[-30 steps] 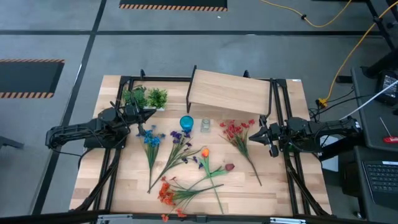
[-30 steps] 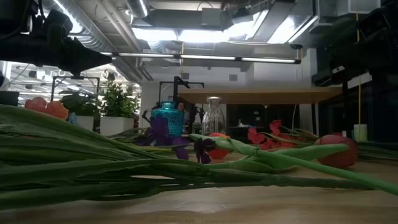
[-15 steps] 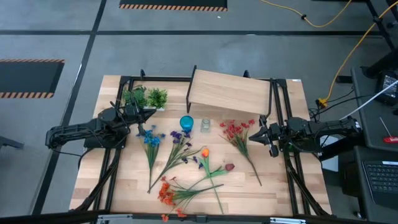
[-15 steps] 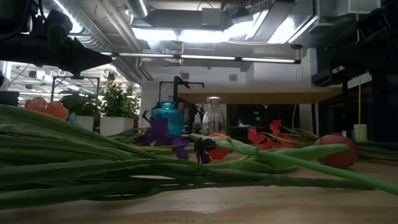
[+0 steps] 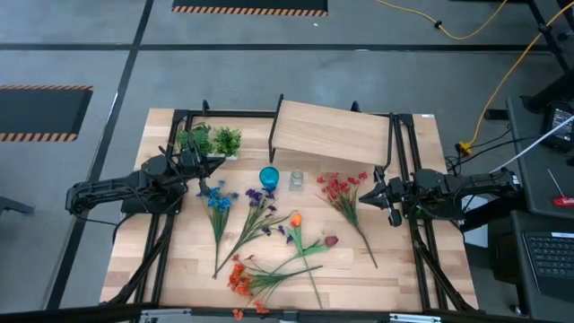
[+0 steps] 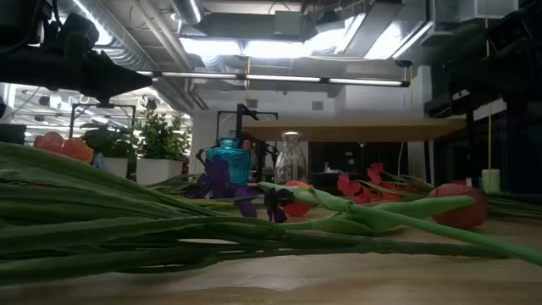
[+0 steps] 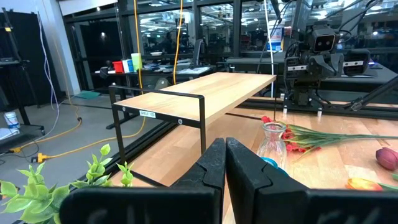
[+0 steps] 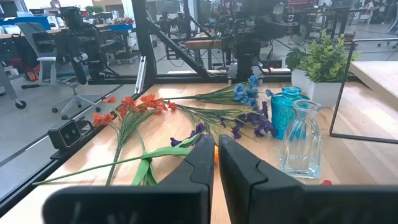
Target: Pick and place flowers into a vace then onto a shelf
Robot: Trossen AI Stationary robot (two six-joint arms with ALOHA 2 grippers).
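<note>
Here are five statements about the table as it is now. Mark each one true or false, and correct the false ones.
1. The blue vase already holds flowers. False: it is empty.
2. The clear vase stands beside the blue one. True.
3. The left gripper holds the blue flowers. False: it is shut on nothing; they lie on the table.
4. The shelf carries a vase. False: its top is bare.
5. The right gripper is near the red flowers. True.

It is a robotics lab: exposed ceiling ducts (image 6: 127,51) and strip lights (image 6: 279,80) overhead, office chairs (image 8: 46,53) at workbenches, hazard-striped floor marking (image 5: 249,10) at twelve o'clock.
</note>
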